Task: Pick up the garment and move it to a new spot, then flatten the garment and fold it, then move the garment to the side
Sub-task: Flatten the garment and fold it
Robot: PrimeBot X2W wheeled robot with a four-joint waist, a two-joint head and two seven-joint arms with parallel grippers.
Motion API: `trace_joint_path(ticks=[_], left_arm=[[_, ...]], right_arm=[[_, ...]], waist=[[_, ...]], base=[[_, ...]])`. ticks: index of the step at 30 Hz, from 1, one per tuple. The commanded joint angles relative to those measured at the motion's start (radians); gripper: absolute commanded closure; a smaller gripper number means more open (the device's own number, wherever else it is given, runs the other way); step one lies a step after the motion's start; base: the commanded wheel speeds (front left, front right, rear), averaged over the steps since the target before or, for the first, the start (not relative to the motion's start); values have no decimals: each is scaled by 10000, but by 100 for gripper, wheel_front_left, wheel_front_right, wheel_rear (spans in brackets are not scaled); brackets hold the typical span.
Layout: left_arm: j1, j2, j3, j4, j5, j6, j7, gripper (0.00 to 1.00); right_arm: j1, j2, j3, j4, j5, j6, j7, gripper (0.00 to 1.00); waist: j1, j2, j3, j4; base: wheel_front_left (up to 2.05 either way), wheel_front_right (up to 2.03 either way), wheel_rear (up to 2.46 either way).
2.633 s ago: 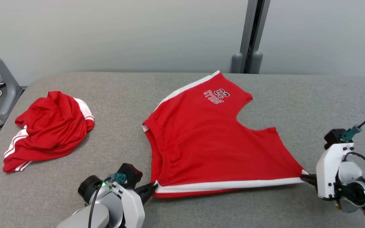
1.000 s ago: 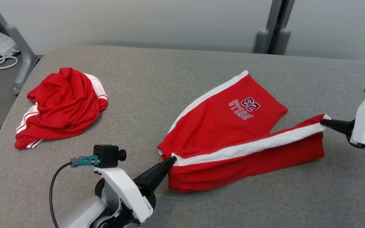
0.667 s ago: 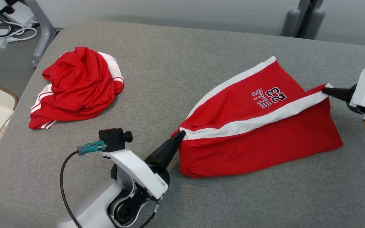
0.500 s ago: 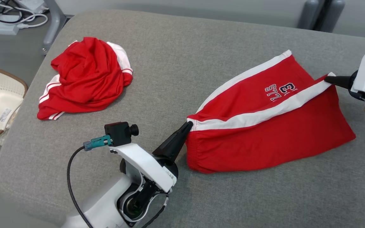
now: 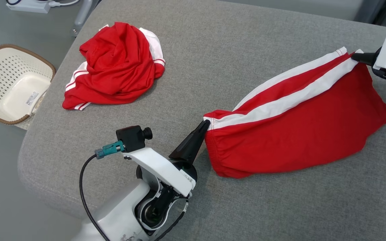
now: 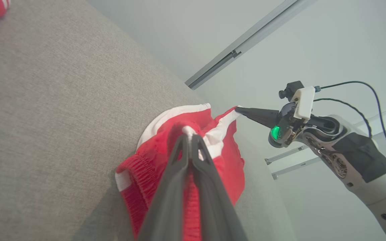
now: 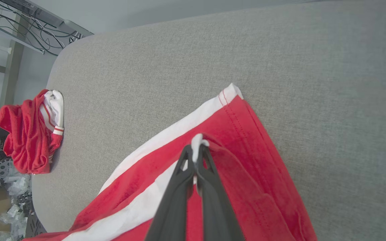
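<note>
Left gripper [image 5: 207,122] and right gripper [image 5: 354,55] are pinching opposite ends of the red, white-striped fabric shorts [image 5: 300,134], long axis running near-left to far-right.

The left gripper [image 5: 206,123] angles up and to the right from its white wrist, fingers pinched together on a corner of the garment [image 5: 297,130]. The right gripper [image 5: 354,56] points leftward from the right edge, likewise clamped on the garment

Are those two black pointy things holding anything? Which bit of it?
Yes, the red shorts. The left tool pinches the white stripe at the waistband; the right tool pinches the same stripe at the leg hem.
</note>
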State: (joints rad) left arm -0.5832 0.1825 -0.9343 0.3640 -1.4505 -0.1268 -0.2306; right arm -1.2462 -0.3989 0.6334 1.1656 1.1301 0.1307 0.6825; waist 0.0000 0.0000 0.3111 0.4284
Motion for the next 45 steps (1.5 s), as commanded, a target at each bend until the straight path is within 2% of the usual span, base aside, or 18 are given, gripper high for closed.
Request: trace_joint_path(ticks=[1, 11, 22, 33, 34, 35, 36, 37, 45], left_arm=[[-157, 49, 35, 47, -54, -57, -55, 100], [-296, -428, 228, 597, 397, -58, -307, 100], [-262, -903, 1098, 763, 1071, -59, -337, 100], [-296, -1127, 1220, 870, 1350, -57, -340, 100], [-317, -1141, 1210, 879, 1381, -57, -339, 100], [-361, -1156, 1134, 862, 1424, -57, -339, 100], [-396, -1165, 1068, 839, 1471, -57, -333, 53], [-410, -1159, 1035, 830, 1494, -57, -333, 0], [-388, -1147, 1376, 961, 1681, -45, -333, 0]], right_arm=[[-77, 2, 29, 80, -57, 1, -129, 100], [58, -127, 340, -167, -510, 1, -949, 100], [-409, -398, 393, 11, -837, 1, -1621, 100], [-523, -317, 373, 249, -835, 1, -1815, 100], [-590, -314, 376, 288, -882, 1, -1911, 65], [-629, -287, 352, 352, -877, 1, -1948, 10], [-614, -250, 302, 507, -825, 1, -1881, 0], [-687, -170, 332, 459, -860, 4, -1942, 0], [-704, -75, 275, 259, -899, 2, -2905, 0]], waist=[[0, 0, 38, 47], [0, 0, 308, 242], [0, 0, 789, 377], [0, 0, 1050, 478], [0, 0, 1075, 489], [0, 0, 1099, 497], [0, 0, 1110, 501], [0, 0, 1130, 498], [0, 0, 1064, 291]], base=[[0, 0, 0], [0, 0, 0], [0, 0, 0], [0, 0, 0], [0, 0, 0], [0, 0, 0], [0, 0, 0], [0, 0, 0], [0, 0, 0]])
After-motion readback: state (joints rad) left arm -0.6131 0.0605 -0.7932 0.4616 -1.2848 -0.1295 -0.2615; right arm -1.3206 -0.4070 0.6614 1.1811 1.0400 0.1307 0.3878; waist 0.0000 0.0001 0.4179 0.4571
